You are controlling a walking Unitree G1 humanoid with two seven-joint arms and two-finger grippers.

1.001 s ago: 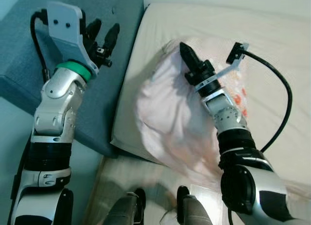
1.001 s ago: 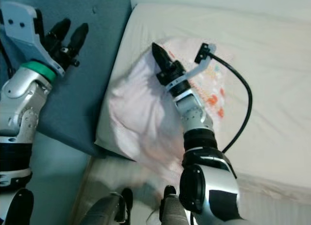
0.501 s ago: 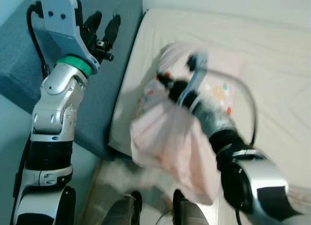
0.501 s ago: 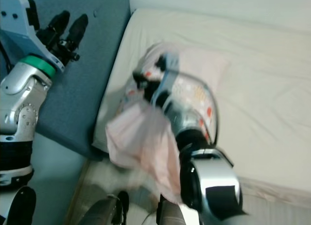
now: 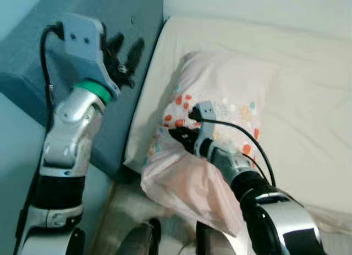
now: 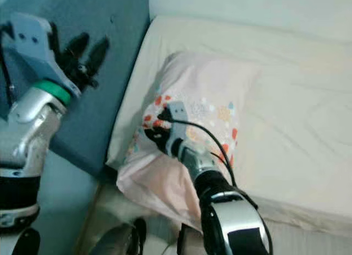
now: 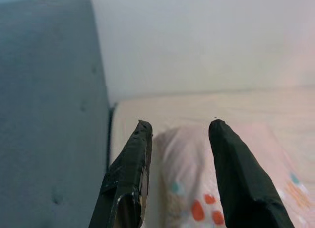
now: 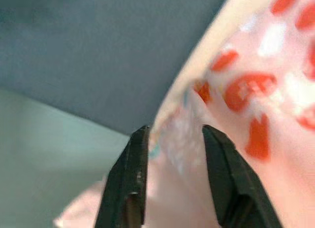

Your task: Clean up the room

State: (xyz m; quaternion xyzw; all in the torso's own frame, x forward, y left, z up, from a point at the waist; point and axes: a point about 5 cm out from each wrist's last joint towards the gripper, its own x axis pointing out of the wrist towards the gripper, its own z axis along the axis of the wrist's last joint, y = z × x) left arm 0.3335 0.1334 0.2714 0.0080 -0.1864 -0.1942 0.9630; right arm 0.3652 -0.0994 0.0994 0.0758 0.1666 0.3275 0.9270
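Soft matt cloth pillow [image 5: 220, 95], smooth cream sheet [image 5: 308, 90], matt blue upholstered headboard [image 5: 33, 45]

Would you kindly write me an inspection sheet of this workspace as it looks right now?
Surface: bed with a cream sheet, wrinkled.
Job's things: pink pillow with red and white print, lying at the bed's head end, its near corner hanging past the mattress edge.
Clutter: nothing seen.
Grippers: right gripper open over the pillow near its edge; left gripper raised in front of the headboard, fingers apart, holding nothing.
Cables: black cable looping from the right wrist camera over the pillow.
Surroundings: blue-grey padded headboard to the robot's left; pale wall behind the bed.
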